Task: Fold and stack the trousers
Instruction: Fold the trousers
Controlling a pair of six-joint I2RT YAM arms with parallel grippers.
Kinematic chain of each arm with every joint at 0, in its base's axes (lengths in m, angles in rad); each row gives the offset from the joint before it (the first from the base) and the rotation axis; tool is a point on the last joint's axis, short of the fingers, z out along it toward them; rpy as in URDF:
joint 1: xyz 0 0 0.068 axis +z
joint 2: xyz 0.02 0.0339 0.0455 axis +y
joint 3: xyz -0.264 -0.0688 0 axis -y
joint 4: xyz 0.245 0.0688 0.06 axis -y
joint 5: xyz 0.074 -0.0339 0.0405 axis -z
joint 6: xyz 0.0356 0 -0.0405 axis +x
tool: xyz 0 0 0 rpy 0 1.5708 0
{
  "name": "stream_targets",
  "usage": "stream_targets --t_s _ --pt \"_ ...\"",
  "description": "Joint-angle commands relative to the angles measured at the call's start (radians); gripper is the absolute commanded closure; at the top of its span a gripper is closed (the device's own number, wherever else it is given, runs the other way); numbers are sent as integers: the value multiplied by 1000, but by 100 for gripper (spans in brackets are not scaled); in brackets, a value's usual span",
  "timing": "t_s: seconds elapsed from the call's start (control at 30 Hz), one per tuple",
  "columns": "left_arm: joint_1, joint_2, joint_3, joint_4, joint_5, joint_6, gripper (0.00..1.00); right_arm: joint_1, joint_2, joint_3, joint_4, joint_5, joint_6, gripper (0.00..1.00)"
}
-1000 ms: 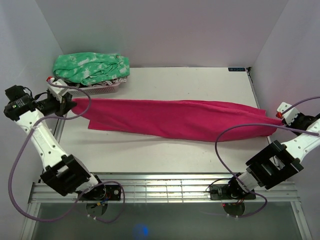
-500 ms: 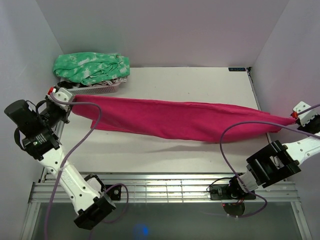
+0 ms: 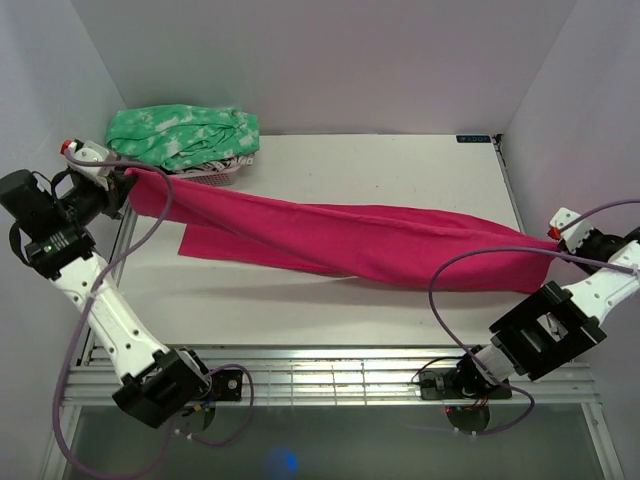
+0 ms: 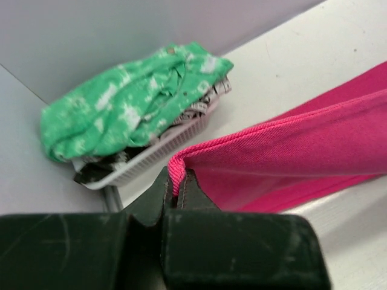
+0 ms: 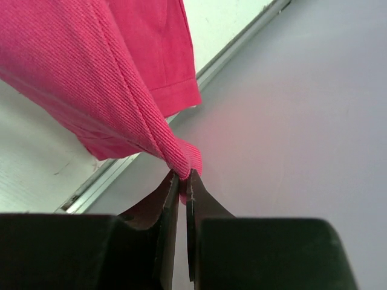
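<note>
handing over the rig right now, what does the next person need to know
Left gripper: shut on the trousers' end near the basket.
Right gripper: shut on the other end, past the table's right edge.
Trousers: stretched lengthwise between the grippers, across the table.
Done: both ends gripped, garment pulled out long.
Left: fold it end to end, then stack.

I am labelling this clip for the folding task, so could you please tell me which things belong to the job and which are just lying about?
Job: magenta trousers, stretched between left gripper and right gripper.
Lying about: green-and-white garment, white basket beneath it.
</note>
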Motion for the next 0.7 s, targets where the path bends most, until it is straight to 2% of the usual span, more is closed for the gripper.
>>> stream_targets --t_s 0.0,0.07,0.1,0.13,0.2,0.3,0.43,0.53,0.67 --pt "8 43 -42 -66 30 123 100 69 -9 6 121 54 28 92" --pt "8 50 -80 -70 39 166 100 101 -8 9 164 70 53 92" --pt "8 55 -86 -122 44 204 100 107 0 18 170 77 59 92" --pt "8 61 -91 -160 47 312 100 112 3 25 179 80 68 92" --pt "8 67 -128 -197 20 368 100 112 20 59 195 83 82 92" --pt "9 81 -178 -185 -46 350 100 116 47 102 189 93 90 92" --pt "11 54 -241 8 -132 180 100 119 49 140 207 89 88 92" --pt "11 12 -295 62 -149 174 100 118 43 148 224 74 93 92" --pt "8 66 -286 111 -229 76 100 136 50 139 270 86 139 92"
